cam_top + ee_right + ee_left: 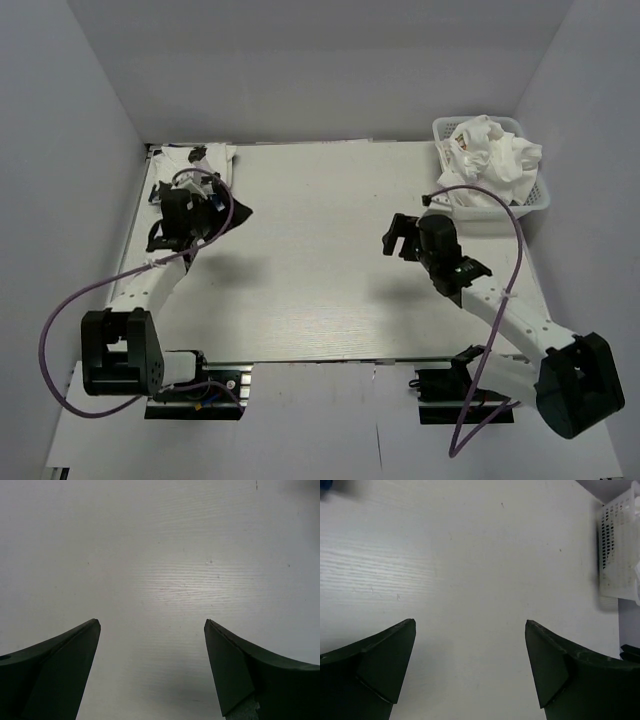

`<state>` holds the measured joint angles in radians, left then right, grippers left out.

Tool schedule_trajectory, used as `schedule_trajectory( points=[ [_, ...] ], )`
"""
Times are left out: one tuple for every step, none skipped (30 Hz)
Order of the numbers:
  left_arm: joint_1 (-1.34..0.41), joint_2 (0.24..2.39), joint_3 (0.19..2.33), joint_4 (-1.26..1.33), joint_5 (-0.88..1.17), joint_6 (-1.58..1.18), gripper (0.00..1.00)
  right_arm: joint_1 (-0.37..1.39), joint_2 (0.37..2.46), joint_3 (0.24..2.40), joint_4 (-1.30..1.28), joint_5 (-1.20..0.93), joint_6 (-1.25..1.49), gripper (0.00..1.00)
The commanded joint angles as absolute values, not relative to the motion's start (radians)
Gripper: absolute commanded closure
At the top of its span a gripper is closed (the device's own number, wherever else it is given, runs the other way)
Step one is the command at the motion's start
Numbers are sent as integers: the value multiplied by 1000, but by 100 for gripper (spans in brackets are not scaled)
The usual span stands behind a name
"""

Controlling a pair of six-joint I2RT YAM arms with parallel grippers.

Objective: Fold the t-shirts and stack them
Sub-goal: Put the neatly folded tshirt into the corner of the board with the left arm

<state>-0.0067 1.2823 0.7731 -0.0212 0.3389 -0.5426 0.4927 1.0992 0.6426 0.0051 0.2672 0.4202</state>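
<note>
Lying at the far-left corner of the table (320, 260), a white cloth with dark patches is mostly hidden under the left arm. A dark gripper finger pokes out beside the wrist, and pale patches show toward the corner. Whether it is folded cannot be told.

The left gripper (470, 625) hangs well above the wood with its fingers (380, 665) spread wide and holding nothing, and tabletop fills the gap between them. In the left wrist view, a blurred scrap of blue sits well beyond the left-hand fingertip and outside it. A white slotted basket (535, 200) stands far ahead of the right-hand fingertip and outside it.

The right gripper (152, 622) is over the middle-right of the table, well apart from the left one. Its fingers (250, 670) are also spread wide with nothing in them, and pale wood grain runs between and beyond the tips.

The white t-shirt (495, 155) is crumpled in a heap inside the basket at the far-right corner. It lies behind the right fingers, beside that arm, touching neither gripper.
</note>
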Motion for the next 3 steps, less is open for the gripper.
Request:
schedule_trajectory(
  points=[
    [-23, 1227, 758, 8, 342, -600, 0, 489, 1040, 577, 67, 233, 462, 10],
    [-23, 1210, 758, -3, 342, -582, 0, 491, 1022, 577, 72, 224, 465, 10],
    [-23, 1191, 749, -17, 319, -572, 0, 492, 1011, 566, 75, 219, 469, 10]
  ],
)
